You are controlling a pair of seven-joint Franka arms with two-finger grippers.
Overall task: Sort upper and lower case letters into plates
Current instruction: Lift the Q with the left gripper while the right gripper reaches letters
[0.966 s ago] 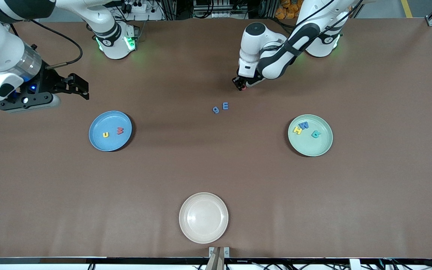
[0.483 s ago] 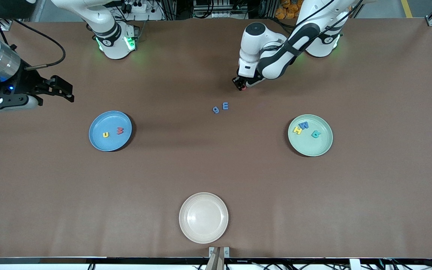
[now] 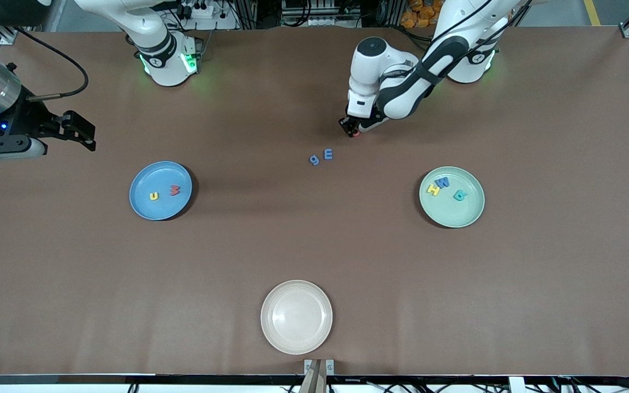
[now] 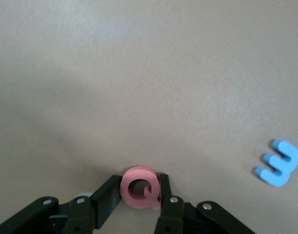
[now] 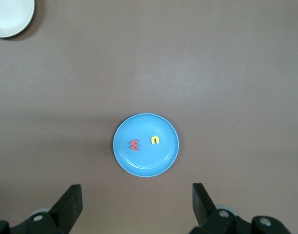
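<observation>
Left end effector (image 4: 140,195) clamping pink Q (image 4: 139,187), right end effector (image 5: 137,202) spread empty, brown table (image 3: 314,256)

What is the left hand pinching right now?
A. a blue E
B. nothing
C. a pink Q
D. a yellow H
C: the left wrist view shows the left hand shut on the pink Q, while the blue E lies loose on the table.

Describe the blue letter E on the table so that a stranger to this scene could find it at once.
Start at the mint green plate and the blue plate; two small blue letters lie on the bare table between them, farther from the front camera. The blue letter E lies toward the left arm's end, with three straight bars, while the g beside it is rounded.
</observation>
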